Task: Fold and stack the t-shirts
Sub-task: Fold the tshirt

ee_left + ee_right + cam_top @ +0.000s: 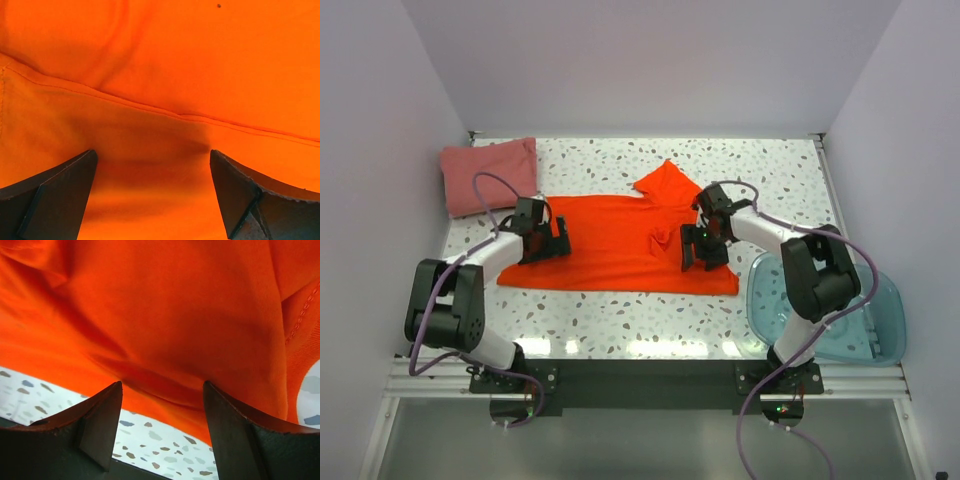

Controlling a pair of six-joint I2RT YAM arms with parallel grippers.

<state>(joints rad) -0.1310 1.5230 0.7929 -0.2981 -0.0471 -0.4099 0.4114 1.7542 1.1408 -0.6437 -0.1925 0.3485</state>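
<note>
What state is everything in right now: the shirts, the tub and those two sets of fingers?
orange shirt: lying flat, partly folded, not stacked.
pink shirt: folded, in the far left corner.
tub: looks empty, as far as it shows.
left fingers: open, over the orange shirt.
right fingers: open, over the orange shirt's edge.

- spread t-shirt (610,255) lies in the middle of the table (770,170)
- folded t-shirt (485,175) sits behind it, in the far left corner
- tub (875,320) sits at the near right edge
</note>
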